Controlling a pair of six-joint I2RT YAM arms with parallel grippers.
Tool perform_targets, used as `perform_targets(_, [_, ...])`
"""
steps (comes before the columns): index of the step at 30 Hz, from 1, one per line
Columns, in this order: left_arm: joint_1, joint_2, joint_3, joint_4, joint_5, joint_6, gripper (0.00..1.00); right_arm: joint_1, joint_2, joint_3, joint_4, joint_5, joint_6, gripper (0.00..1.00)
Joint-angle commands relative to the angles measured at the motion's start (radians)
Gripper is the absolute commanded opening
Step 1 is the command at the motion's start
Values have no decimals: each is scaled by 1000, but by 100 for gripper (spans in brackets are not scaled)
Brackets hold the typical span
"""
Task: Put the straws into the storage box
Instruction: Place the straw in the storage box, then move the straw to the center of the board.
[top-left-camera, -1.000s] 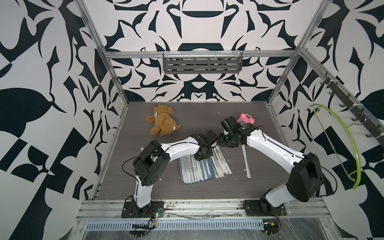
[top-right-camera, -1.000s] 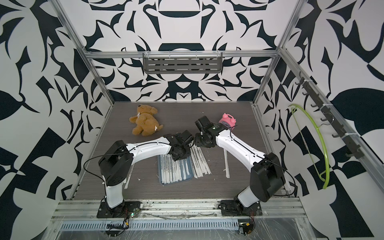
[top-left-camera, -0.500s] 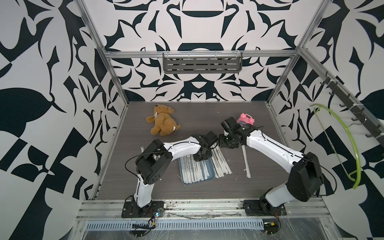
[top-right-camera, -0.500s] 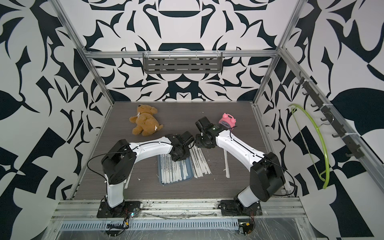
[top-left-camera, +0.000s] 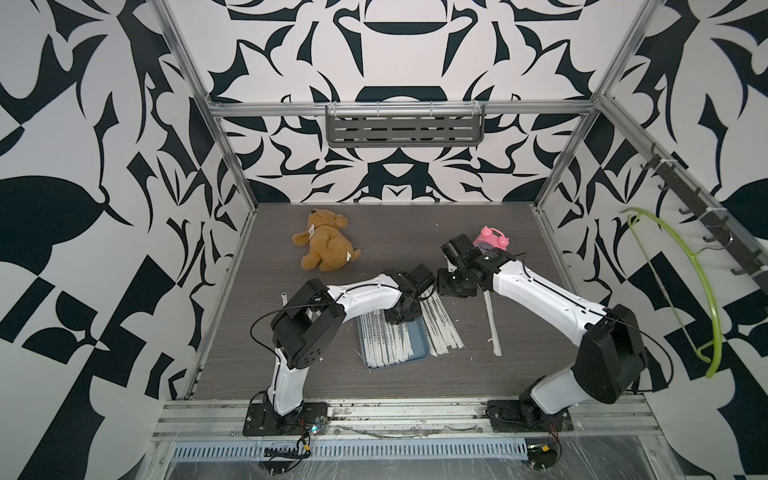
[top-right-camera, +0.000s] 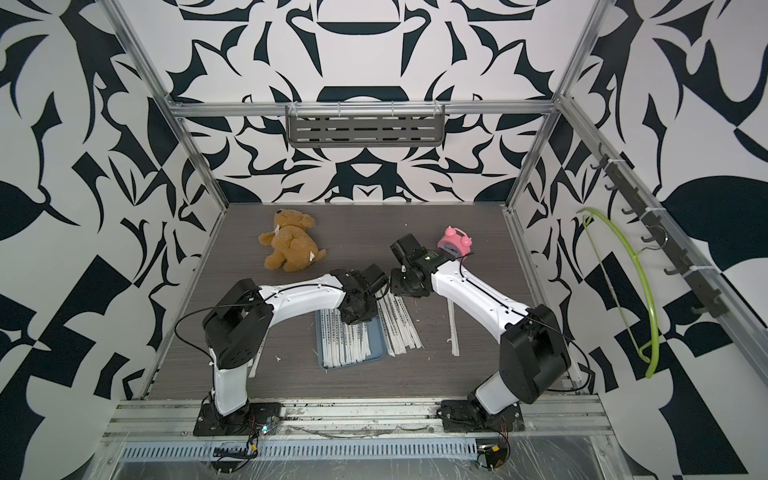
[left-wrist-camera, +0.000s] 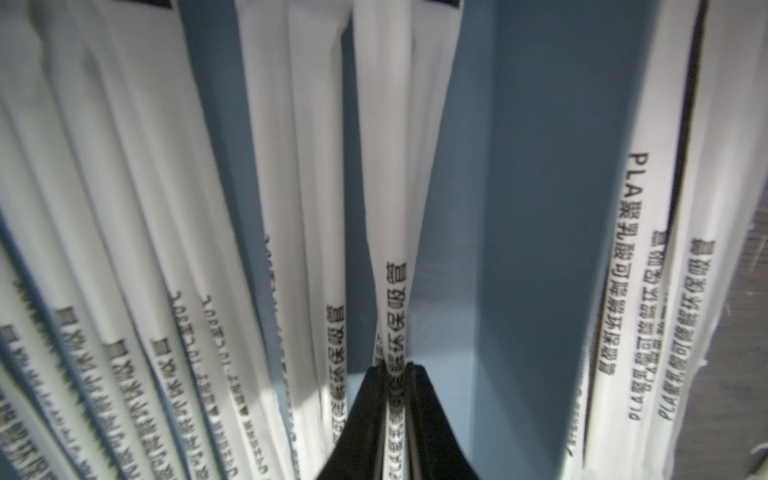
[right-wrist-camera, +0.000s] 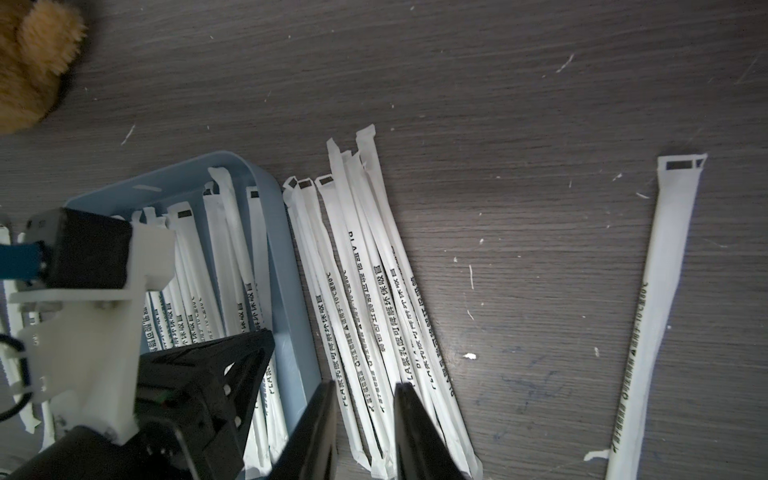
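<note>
Most of the straws (right-wrist-camera: 239, 266) lie lengthwise in the storage box (right-wrist-camera: 291, 291), a loose bunch (right-wrist-camera: 365, 291) sits on the desk (right-wrist-camera: 498, 104) just beside its rim, and one lies well apart on that side. I see my left claw (left-wrist-camera: 395, 368) low inside the box letting go of a single straw, my right claw (right-wrist-camera: 365, 386) spread and empty over the bunch.
</note>
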Motion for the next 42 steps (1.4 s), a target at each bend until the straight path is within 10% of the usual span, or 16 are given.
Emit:
perform_targets(1, [-2, -3, 9, -33, -17, 9, 17, 1, -11, 1, 13, -6, -7, 29])
perform_targets(19, [24, -125, 30, -47, -70, 89, 33, -1, -15, -5, -27, 6, -36, 28])
perform_targets(32, [184, -682, -382, -14, -319, 264, 76, -299, -122, -185, -150, 22, -181, 24])
perform_targets(42, [318, -893, -608, 111, -184, 217, 77, -41, 51, -130, -105, -14, -161, 29])
